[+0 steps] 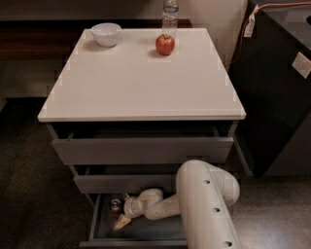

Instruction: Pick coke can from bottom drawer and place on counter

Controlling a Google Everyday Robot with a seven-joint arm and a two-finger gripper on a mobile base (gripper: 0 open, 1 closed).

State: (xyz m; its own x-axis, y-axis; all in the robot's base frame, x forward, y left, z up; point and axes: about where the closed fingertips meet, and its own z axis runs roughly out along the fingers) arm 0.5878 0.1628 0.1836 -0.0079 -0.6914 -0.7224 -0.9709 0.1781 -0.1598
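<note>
The coke can (pixel 115 206) stands upright in the left part of the open bottom drawer (pixel 133 239), red with a silver top. My gripper (pixel 121 209) reaches into that drawer from the right, low over the dark interior. It is open: one pale finger (pixel 121 222) points down-left in front of the can and the other shows just behind it, so the can sits at the mouth of the fingers. The white counter (pixel 141 82) lies above.
A white bowl (pixel 106 34), a red apple (pixel 165 44) and a clear water bottle (pixel 169 12) stand along the counter's back edge. The two upper drawers are slightly pulled out. A dark cabinet (pixel 277 87) stands to the right. My arm's white link (pixel 206 209) covers the drawer's right side.
</note>
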